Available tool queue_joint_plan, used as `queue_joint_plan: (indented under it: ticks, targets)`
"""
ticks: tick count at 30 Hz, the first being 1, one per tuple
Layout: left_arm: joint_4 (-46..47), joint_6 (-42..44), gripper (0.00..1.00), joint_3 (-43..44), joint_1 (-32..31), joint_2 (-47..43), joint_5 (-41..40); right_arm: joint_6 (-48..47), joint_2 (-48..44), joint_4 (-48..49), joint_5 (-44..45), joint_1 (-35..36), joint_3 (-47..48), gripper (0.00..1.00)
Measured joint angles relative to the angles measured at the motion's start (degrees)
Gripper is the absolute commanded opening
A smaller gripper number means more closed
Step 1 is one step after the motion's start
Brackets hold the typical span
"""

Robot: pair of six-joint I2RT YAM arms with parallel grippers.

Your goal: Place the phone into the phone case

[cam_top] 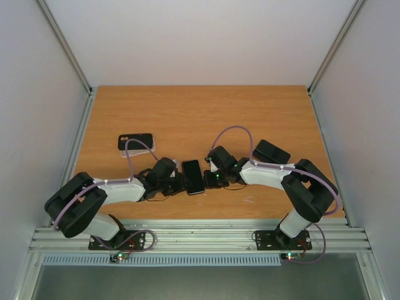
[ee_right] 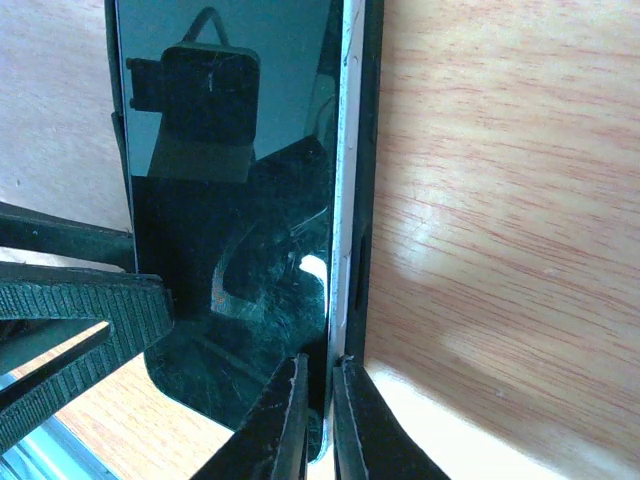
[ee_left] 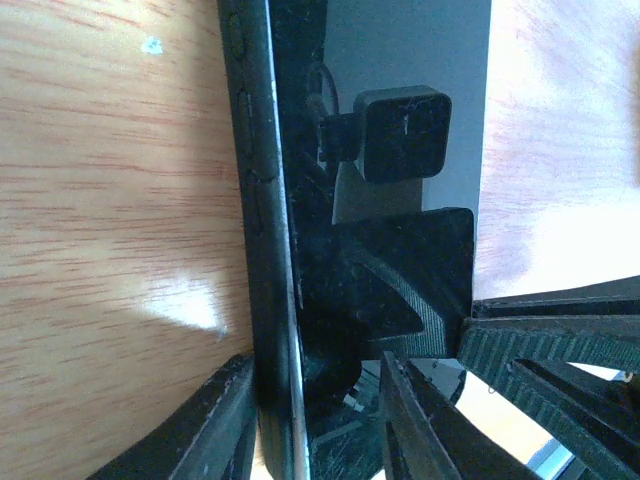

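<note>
Top external view: the phone (cam_top: 193, 177) lies screen up on the wooden tabletop (cam_top: 200, 112), near its front edge and midway between the two arms. The left fingers (cam_top: 178, 183) reach to its left long side and the right fingers (cam_top: 209, 179) to its right long side. A dark slab (cam_top: 135, 143) with two round marks lies farther back on the left, and a black slab (cam_top: 270, 152) lies back on the right, both well apart from the phone. Left wrist view: the phone sits inside the black phone case (ee_left: 250, 200), whose wall with its button bumps runs along the glass. The left fingers (ee_left: 225, 425) stand partly apart astride that edge, one outside the wall on the wood, the other over the screen with a gap to the rim. The right fingers (ee_left: 550, 350) show at the far side. Right wrist view: a thin pale strip of the phone's edge shows between the glass and the case wall (ee_right: 372, 150). The right fingers (ee_right: 290, 420) are drawn almost together just at that seam, one over the glass and one over the wall; whether they nip anything I cannot tell. The left fingers (ee_right: 80, 310) reach in from the opposite edge.
</note>
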Motion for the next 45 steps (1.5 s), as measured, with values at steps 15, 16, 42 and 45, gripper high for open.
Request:
queue_joint_plan:
  ticks: [15,16,42,45]
  targets:
    - [-1.09,-1.38,0.46,0.04,-1.57,-1.14,-3.06,0.68,0.39,-1.27,0.28,0.04,1.03,0.14]
    - [-1.81,-1.05,0.48,0.11,-1.73,-1.62,-3.19,0.46,0.35,-1.01,0.33,0.13,0.96,0.16]
    - [-11.23,1.14,0.63,0.48,-4.68,-6.84,-6.25,-0.74,-12.96,4.81,-3.93,-3.93,-9.18,0.44]
    - [-11.39,1.38,0.63,0.59,-4.68,-6.82,-6.27,-0.44,-13.27,5.79,-4.68,-4.55,-9.79,0.46]
